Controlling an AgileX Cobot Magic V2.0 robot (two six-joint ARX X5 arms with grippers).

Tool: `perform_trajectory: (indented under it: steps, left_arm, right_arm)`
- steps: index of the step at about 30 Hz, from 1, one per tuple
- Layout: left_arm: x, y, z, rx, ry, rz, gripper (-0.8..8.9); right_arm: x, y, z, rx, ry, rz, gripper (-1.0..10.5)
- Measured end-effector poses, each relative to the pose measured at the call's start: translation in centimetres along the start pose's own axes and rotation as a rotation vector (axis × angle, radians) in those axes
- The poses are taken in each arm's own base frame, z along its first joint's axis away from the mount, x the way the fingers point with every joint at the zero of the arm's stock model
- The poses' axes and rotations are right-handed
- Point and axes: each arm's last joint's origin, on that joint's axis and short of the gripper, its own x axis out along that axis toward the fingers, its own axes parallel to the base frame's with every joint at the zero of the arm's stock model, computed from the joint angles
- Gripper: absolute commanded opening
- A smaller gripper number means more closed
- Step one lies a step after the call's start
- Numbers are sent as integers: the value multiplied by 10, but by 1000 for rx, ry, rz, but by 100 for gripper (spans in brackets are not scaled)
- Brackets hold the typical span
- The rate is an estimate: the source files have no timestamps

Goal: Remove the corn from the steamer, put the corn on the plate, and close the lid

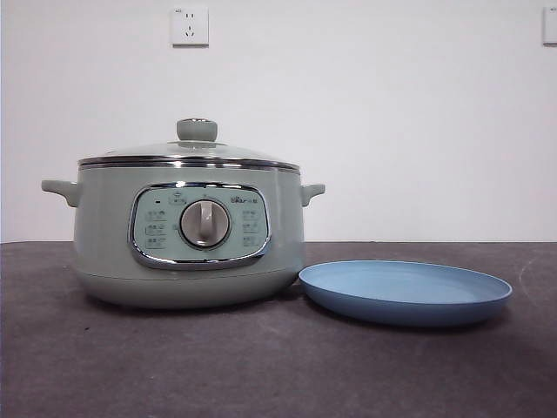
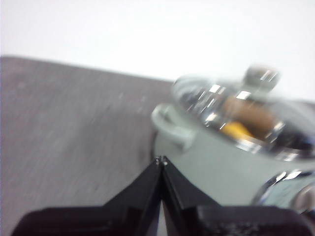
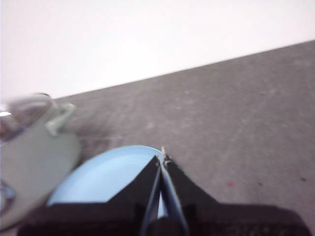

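Note:
The sage-green steamer [image 1: 187,235] stands on the table at the left, with the glass lid [image 1: 191,152] and its green knob [image 1: 197,130] on top. The light-blue plate [image 1: 406,292] lies beside it on the right and holds nothing. In the left wrist view the corn [image 2: 235,129] shows yellow through the lid [image 2: 236,105], inside the steamer [image 2: 211,162]. My left gripper [image 2: 161,160] is shut and empty, short of the pot's side handle [image 2: 170,127]. My right gripper [image 3: 161,158] is shut and empty above the plate [image 3: 106,174]. Neither arm shows in the front view.
A dark grey table [image 1: 261,366] runs to a white wall with a power socket [image 1: 190,26]. The steamer's other handle [image 3: 60,118] shows in the right wrist view.

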Motion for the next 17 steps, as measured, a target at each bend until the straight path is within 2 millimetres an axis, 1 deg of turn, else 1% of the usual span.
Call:
perform_trajectory:
  steps: [5, 9, 13, 17]
  left_arm:
    - [-6, -9, 28, -21, 21, -56, -8]
    - [-6, -16, 50, -33, 67, -108, -8]
    - [-3, -22, 72, -36, 134, -195, -8]
    - [4, -26, 86, -38, 219, -253, -8]
  right_arm:
    - [4, 8, 26, 16, 67, 68, -11]
    - [11, 17, 54, 15, 152, 153, -11]
    - [22, 28, 85, -13, 272, 276, -11]
    - [34, 37, 113, -41, 386, 388, -11]
